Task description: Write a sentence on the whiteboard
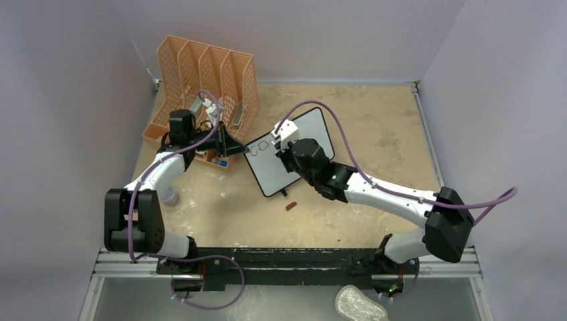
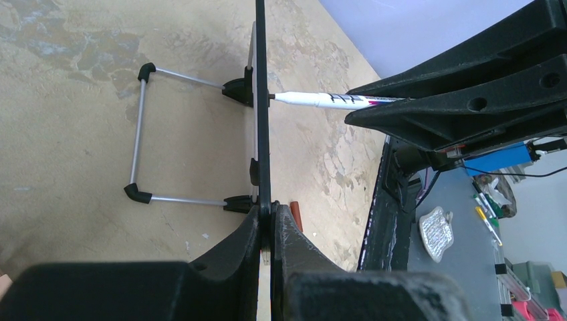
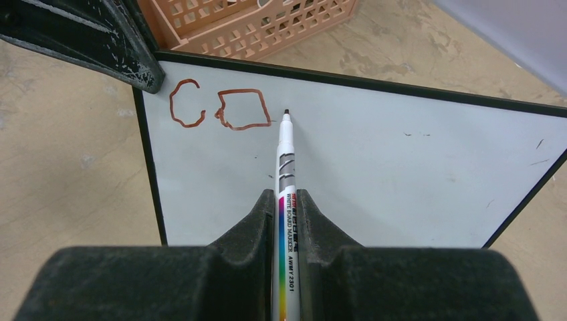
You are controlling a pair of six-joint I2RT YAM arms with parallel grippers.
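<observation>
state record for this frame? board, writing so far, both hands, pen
whiteboard: to the right of the orange file organizer
left hand: shut on the whiteboard's edge
right hand: shut on the marker
marker tip: at the board face, just right of the second letter
sentence: only "C" and a boxy "o", top-left corner, reddish-brown ink
loose item: small brown piece by the board's near edge

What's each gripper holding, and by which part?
Left gripper clamps the whiteboard by its frame edge near a corner; right gripper holds the marker by its barrel.
</observation>
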